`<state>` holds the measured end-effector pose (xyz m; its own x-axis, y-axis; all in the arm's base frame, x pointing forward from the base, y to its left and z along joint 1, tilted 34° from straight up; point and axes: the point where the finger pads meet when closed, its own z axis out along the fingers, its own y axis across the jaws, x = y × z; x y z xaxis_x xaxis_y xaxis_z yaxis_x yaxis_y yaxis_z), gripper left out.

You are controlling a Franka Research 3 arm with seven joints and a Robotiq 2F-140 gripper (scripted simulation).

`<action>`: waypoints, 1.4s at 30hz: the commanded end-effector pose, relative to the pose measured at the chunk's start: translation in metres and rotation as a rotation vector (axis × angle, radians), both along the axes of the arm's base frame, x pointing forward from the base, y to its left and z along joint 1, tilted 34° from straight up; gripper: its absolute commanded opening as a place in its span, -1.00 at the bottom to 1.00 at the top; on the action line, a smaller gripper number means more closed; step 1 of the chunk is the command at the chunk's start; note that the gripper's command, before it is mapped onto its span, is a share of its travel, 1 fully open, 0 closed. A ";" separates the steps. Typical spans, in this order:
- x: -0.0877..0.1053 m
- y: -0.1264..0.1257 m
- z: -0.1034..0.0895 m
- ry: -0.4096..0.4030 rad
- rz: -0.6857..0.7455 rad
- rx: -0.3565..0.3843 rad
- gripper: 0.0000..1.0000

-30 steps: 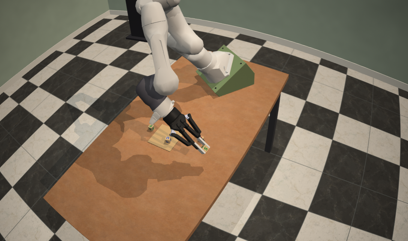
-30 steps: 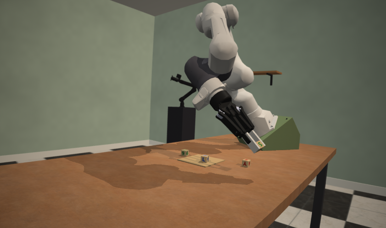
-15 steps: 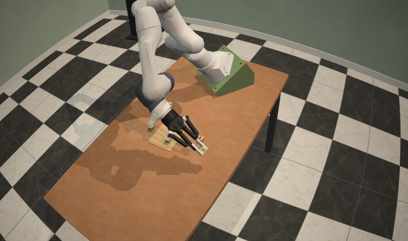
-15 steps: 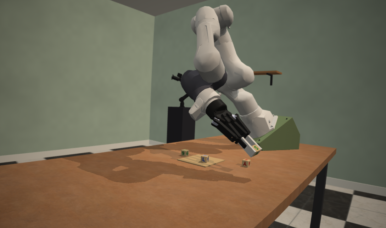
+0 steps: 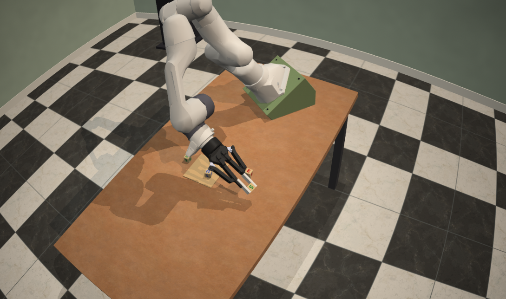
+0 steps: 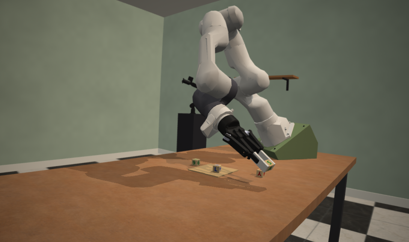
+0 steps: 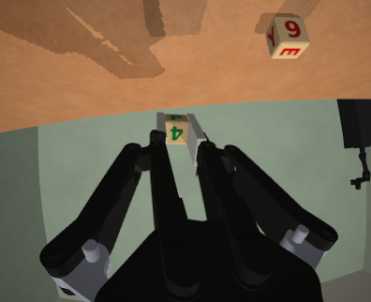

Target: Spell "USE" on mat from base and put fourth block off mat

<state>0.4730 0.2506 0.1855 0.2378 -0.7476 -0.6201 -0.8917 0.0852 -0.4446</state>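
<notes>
Above the tabletop [image 5: 165,223], to one side of the mat [image 5: 200,171], the hand [image 5: 250,185] slants steeply downward from a folded arm, its fingers nearly shut and clamped on the green-lettered block [image 5: 251,187]. That block hangs clear of the wood, tilted with the hand: its S face is turned upward and outward in the top and side views [image 6: 269,163], while the face toward the wrist camera shows a green 4 [image 7: 176,131]. Being a cube, it has no long axis; the long axis here is that of the hand, which runs from the wrist down and away from the mat. Just beside the fingertips, on the tabletop and off the mat, sits the red-lettered block [image 5: 249,171], E uppermost in the top view, with a 9 and an E visible from the wrist [image 7: 288,37]. On the mat itself rests a blue-lettered block [image 6: 216,168], showing an L to the side camera; its top letter is too small to read. Off the mat's far corner lies a second green block [image 6: 195,162] marked 9 and 6, half hidden by the wrist from above [image 5: 187,158].
</notes>
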 end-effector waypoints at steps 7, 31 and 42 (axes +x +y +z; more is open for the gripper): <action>0.002 0.000 -0.005 -0.075 0.071 -0.028 -0.74; 0.024 -0.012 -0.041 -0.075 0.071 -0.028 -0.74; 0.024 -0.012 -0.041 -0.075 0.071 -0.028 -0.74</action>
